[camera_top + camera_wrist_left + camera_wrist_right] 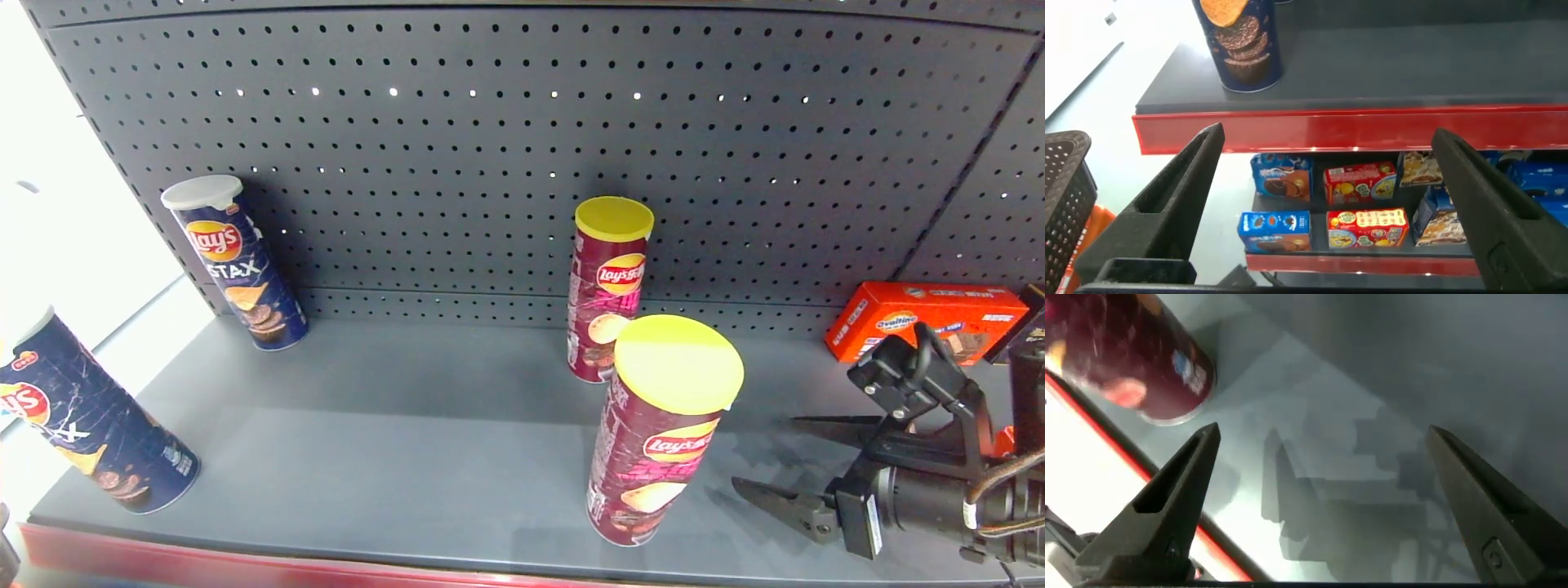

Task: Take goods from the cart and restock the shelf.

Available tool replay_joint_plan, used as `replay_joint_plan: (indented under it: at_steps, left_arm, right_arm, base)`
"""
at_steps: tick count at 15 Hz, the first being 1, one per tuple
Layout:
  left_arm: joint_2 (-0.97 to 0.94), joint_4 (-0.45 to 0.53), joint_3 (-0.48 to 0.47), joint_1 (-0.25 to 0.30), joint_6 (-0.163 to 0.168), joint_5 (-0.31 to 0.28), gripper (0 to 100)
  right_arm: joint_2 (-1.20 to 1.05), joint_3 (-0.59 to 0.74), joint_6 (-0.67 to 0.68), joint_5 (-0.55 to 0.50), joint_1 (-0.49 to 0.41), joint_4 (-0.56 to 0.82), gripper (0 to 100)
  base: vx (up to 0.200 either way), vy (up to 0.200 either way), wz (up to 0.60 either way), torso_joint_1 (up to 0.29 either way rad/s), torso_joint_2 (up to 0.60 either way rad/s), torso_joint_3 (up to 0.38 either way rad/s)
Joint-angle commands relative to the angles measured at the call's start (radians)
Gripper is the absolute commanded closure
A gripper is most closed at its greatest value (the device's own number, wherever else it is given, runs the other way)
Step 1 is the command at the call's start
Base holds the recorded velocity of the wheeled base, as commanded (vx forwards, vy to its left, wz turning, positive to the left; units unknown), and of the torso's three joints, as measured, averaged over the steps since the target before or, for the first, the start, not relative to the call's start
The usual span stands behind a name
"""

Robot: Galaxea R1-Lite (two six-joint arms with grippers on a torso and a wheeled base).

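Maroon can [661,433] just beside right gripper [766,454]

matt metal, glossy packs
the shelf deck [392,441] and its perforated back panel [490,122] look like matt grey painted metal, the front edge strip [245,565] a glossy red. the maroon can [649,469] and the navy can [245,278] have shiny printed skins under smooth plastic-looking lids. the orange box [927,314] looks like glossy card. the right gripper [766,452] is matt black.
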Motion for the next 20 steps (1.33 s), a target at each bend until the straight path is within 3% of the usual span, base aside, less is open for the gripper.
replay_joint_plan:
  at_steps: [1,6,20]
  left_arm:
    - [0.002,0.0,0.0,0.0,0.0,0.0,0]
    - [0.002,0.0,0.0,0.0,0.0,0.0,0]
    - [0.002,0.001,0.0,0.0,-0.002,0.0,0]
  right_arm:
    - [0.056,-0.041,0.0,0.0,0.012,-0.003,0]
    - [0.129,-0.106,0.0,0.0,0.06,-0.02,0]
    - [0.134,-0.083,0.0,0.0,0.133,-0.021,0]
  base:
    - [0.0,0.0,0.0,0.0,0.0,0.0]
    - [0.0,0.0,0.0,0.0,0.0,0.0]
    - [0.0,0.0,0.0,0.0,0.0,0.0]
